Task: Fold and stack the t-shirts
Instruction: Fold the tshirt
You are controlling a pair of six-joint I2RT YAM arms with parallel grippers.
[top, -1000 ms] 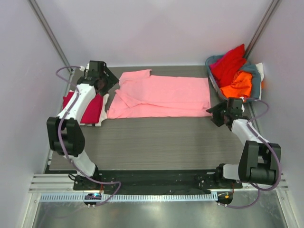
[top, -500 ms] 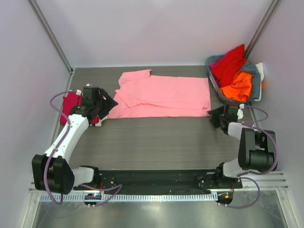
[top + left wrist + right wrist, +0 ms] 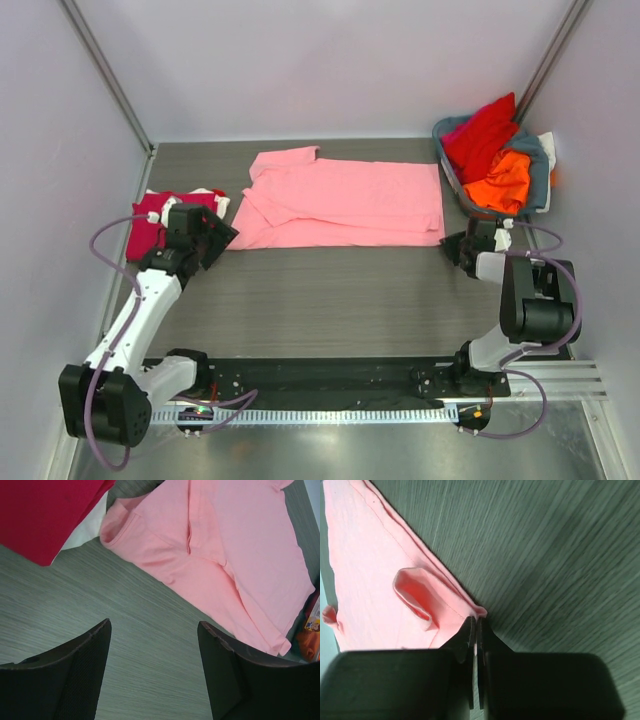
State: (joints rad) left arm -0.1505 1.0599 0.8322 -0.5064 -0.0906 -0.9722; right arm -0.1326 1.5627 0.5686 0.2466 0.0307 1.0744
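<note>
The left claw (image 3: 154, 627) hangs released over the bench (image 3: 125, 640), its two dark fingers (image 3: 82, 672) spread wide with nothing between them. Ahead of it and to its right lies the light pink t-shirt (image 3: 240, 555), spread flat on the bench, with a sleeve folded across its body and the sleeve's rounded end nearest the claw. Ahead and to the claw's left sits the crimson t-shirt (image 3: 42, 510), folded, with the white t-shirt (image 3: 85, 534) showing from beneath its edge. The white one lies just beside the pink sleeve end.

The right claw (image 3: 475, 626) is clenched on the light pink t-shirt. Its fingertips meet at the near corner of the hem, low at the bench surface, with only a thin slit between them. Just to the left of the tips the cloth stands up in a small open loop, and from there the shirt runs away ahead and to the left.

Beyond the right claw, and a little to its right, stands the basket (image 3: 541, 168) at the far corner of the bench. The red t-shirt (image 3: 482, 130) is heaped in it, and the orange t-shirt (image 3: 500, 180) is bunched on the side nearer the claw.
</note>
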